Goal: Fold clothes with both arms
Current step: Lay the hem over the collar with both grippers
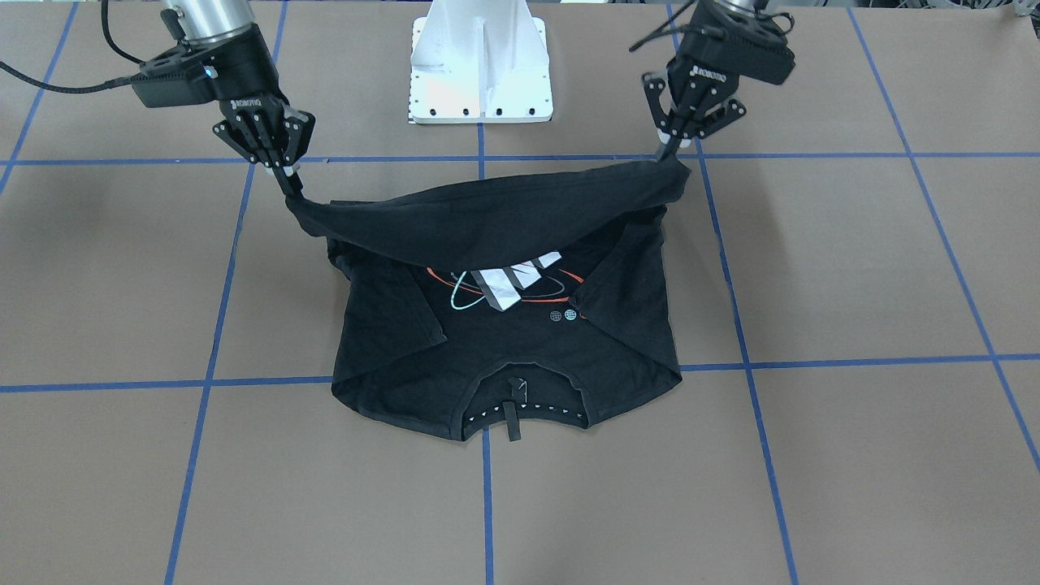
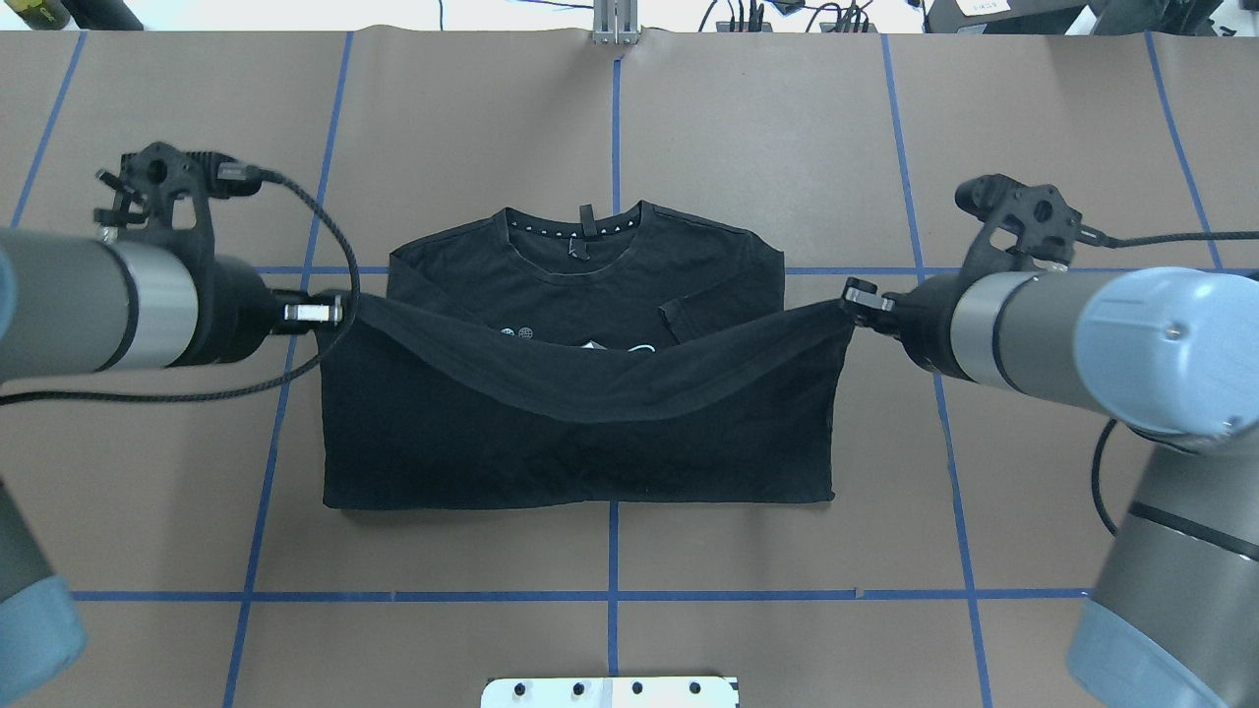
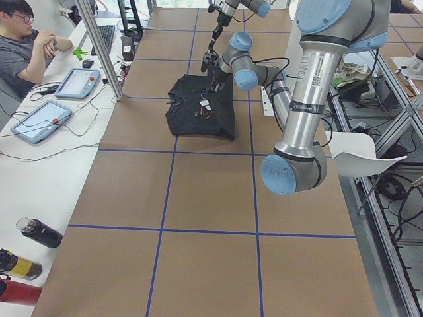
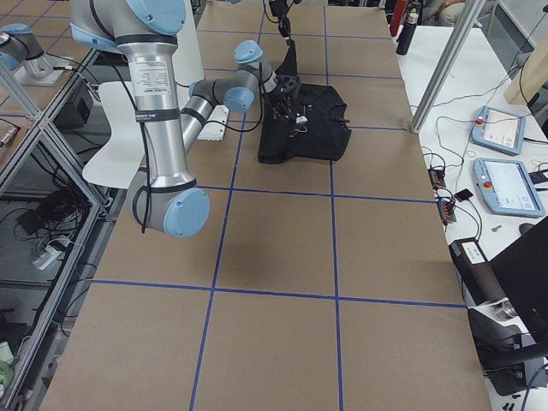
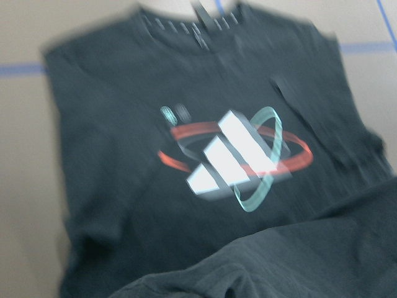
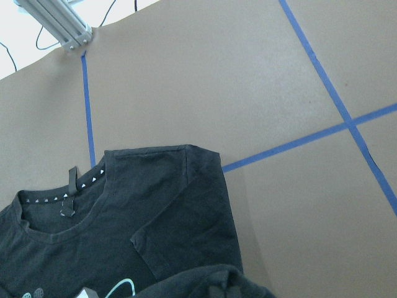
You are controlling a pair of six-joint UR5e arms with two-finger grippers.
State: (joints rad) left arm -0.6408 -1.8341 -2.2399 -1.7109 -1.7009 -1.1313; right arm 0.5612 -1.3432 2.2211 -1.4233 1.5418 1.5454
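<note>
Left end effector (image 1: pixel 671 151) and right end effector (image 1: pixel 289 180) pinching T-shirt (image 1: pixel 520 357) hem, print (image 1: pixel 508 284) half-covered, pedestal (image 1: pixel 481 73) nearby

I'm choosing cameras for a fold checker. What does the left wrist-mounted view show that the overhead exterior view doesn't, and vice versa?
Only the left wrist-mounted view, though blurred, shows the whole front print: grey-white blocks ringed by red and teal ovals. Only the overhead exterior view shows the left gripper and right gripper, each shut on a corner of the lifted hem, which sags between them. Both show the black T-shirt, its collar and the raised fabric.
</note>
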